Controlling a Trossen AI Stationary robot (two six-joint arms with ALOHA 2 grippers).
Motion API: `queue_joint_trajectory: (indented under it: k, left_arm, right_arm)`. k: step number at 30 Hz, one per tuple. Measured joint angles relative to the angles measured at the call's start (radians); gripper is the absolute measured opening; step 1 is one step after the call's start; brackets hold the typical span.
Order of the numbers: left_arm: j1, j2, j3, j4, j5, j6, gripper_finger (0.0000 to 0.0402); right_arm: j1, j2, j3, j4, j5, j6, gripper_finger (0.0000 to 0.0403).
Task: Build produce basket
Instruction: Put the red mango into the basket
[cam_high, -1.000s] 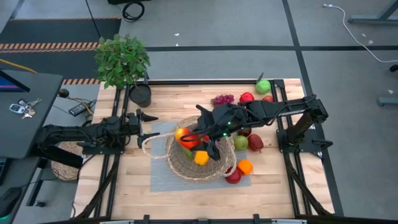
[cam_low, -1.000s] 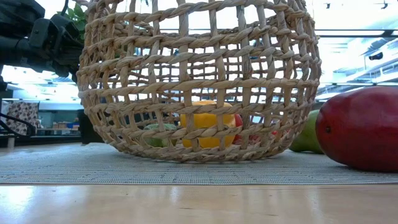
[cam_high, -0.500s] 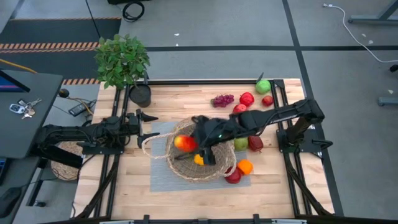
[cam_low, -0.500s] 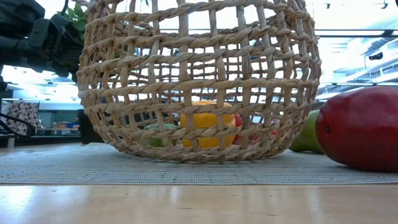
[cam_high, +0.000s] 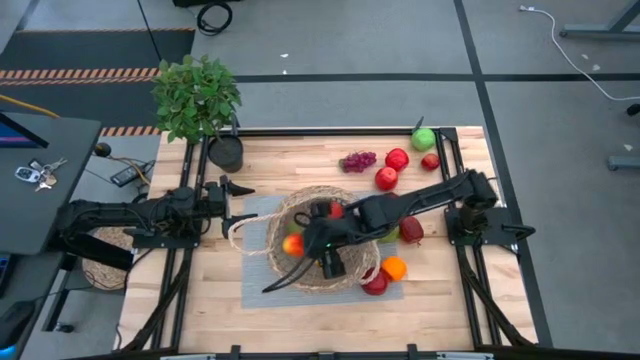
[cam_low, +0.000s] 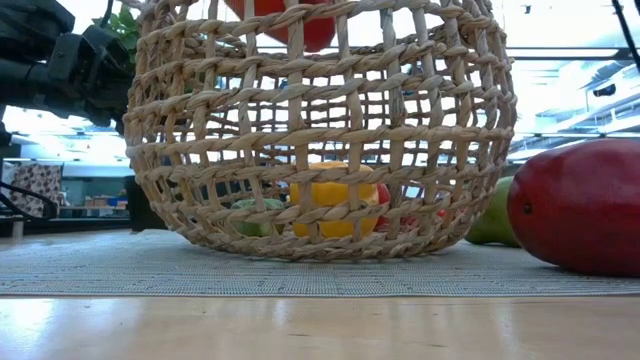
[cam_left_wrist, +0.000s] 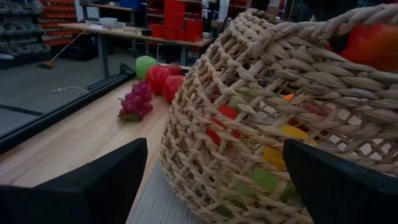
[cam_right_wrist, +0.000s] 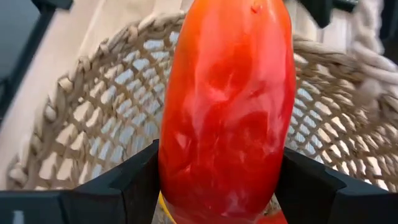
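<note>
The basket's (cam_low: 320, 130) rim and handle were cut off by the low view's top edge. Behind its weave, a yellow piece (cam_low: 333, 205) and a green piece (cam_low: 250, 222) showed only in part. A dark red fruit (cam_low: 580, 205) beside the basket ran past the edge.

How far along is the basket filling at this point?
Partly done. The basket already holds a yellow piece and a green piece. The right gripper holds a red-orange fruit over it. The grapes, green apple and several red fruits remain on the table. The left gripper waits open nearby.
</note>
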Motion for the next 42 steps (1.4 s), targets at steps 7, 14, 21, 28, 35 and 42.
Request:
queue_joint_trajectory:
  k: [7,14,21,28,35,42]
  left_arm:
    - [0.000,0.000,0.000,0.000,0.000,-0.001,0.0382]
    - [0.000,0.000,0.000,0.000,0.000,0.000,0.0382]
    - [0.000,0.000,0.000,0.000,0.000,0.000,0.0382]
    - [0.000,0.000,0.000,0.001,0.000,0.000,0.0382]
    - [0.000,0.000,0.000,0.001,0.000,-0.001,0.0382]
    - [0.000,0.000,0.000,0.001,0.000,0.000,0.0382]
  right_arm:
    - [0.000,0.124,0.143,-0.149,0.020,-0.072,0.0272]
    - [-0.003,0.171,0.144,-0.187,0.042,-0.138,0.0272]
    - [-0.015,0.226,0.143,-0.198,0.039,-0.169,0.0272]
    - [-0.022,0.244,0.143,-0.213,0.035,-0.167,0.0272]
    - [-0.022,0.244,0.143,-0.200,0.046,-0.160,0.0273]
    - [-0.022,0.242,0.143,-0.202,0.100,-0.158,0.0302]
